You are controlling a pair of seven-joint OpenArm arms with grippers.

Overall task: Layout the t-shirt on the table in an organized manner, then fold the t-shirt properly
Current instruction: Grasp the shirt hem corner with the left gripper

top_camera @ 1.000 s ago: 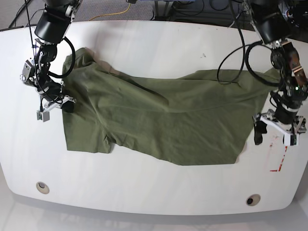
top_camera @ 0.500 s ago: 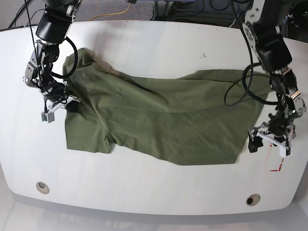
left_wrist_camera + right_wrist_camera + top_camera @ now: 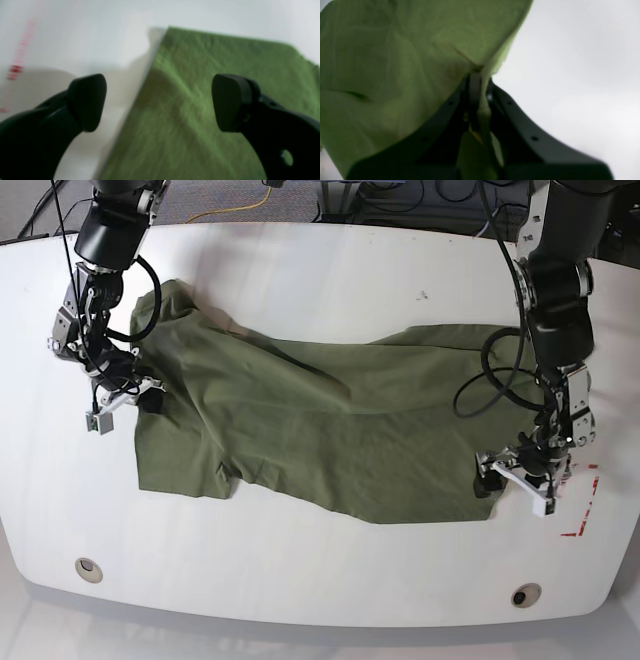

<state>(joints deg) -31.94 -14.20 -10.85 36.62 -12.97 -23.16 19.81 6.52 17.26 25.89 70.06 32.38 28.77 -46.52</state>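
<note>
The olive-green t-shirt lies spread and wrinkled across the white table. In the base view my right gripper is at the shirt's left edge, shut on it. The right wrist view shows the same gripper pinching a fold of the t-shirt, which rises from the jaws. My left gripper hangs open over the shirt's lower right corner. In the left wrist view this gripper straddles the edge of the t-shirt, one of its fingers over bare table.
Two round grommet holes sit near the table's front edge. A red dashed mark lies just right of my left gripper and shows in the left wrist view as a red mark. Black cables loop off the right-hand arm over the shirt.
My left gripper has moved in from the table's right side to the shirt's lower right corner, staying open. The right gripper has barely moved and stays shut on the left edge.
</note>
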